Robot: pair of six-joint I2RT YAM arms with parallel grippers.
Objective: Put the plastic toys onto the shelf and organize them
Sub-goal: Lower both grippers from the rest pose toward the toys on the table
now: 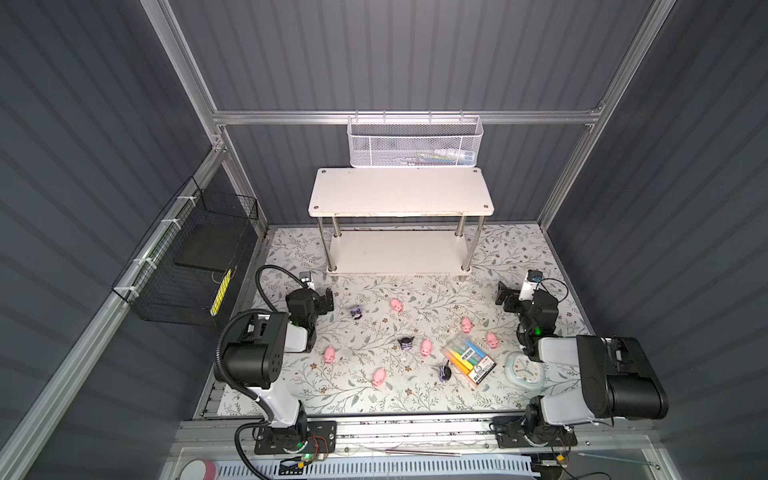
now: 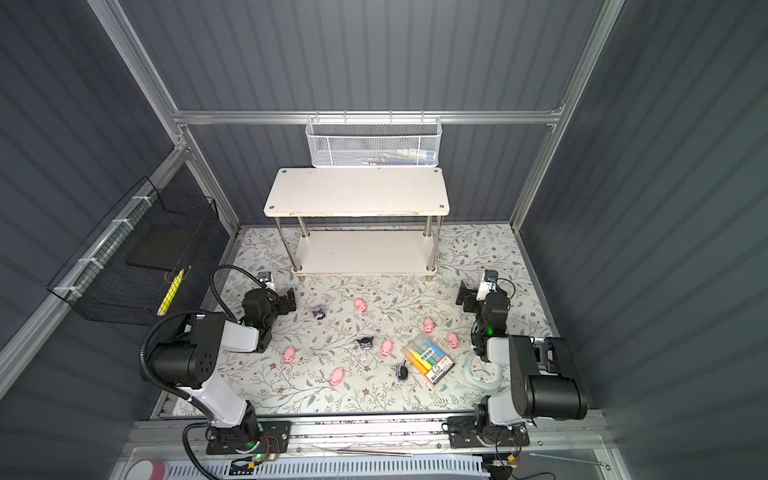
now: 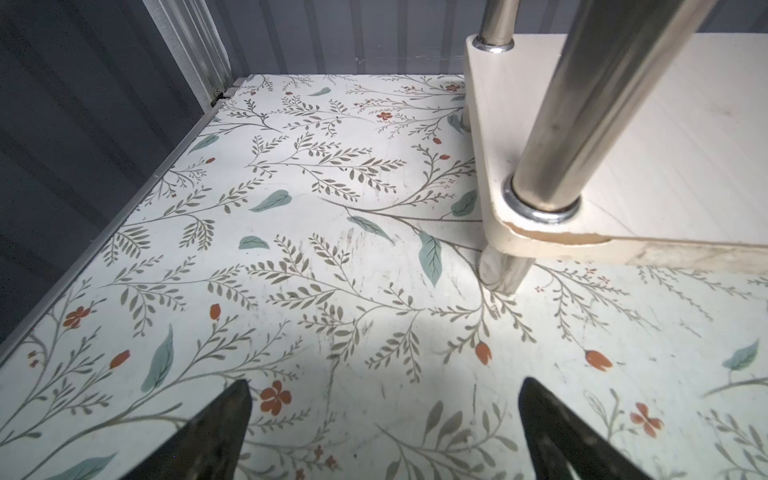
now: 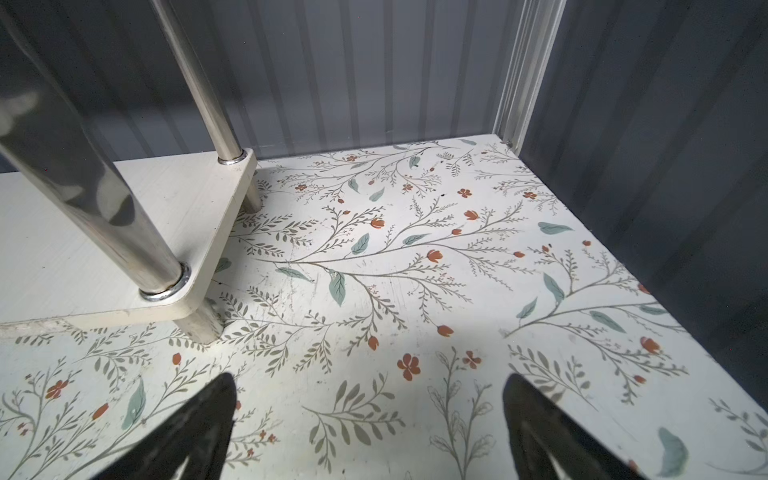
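shelf: matt white boards, chipped edge showing raw wood
posts: shiny polished metal
table: smooth floral print, scuffed
pigs: pink plastic

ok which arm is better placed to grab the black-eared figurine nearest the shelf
Left, most likely. The left gripper is open and sits just beside that figurine, with nothing between them. The right gripper, also open, is far over on the other side.

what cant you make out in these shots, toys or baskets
- white mesh basket, both top views: mesh blurs its coloured contents.
- clock, both top views: right arm covers its edge.
- shelf, top views: upper board hides the back posts' upper parts.
- plastic toys: too small for detail in top views; outside both wrist views.
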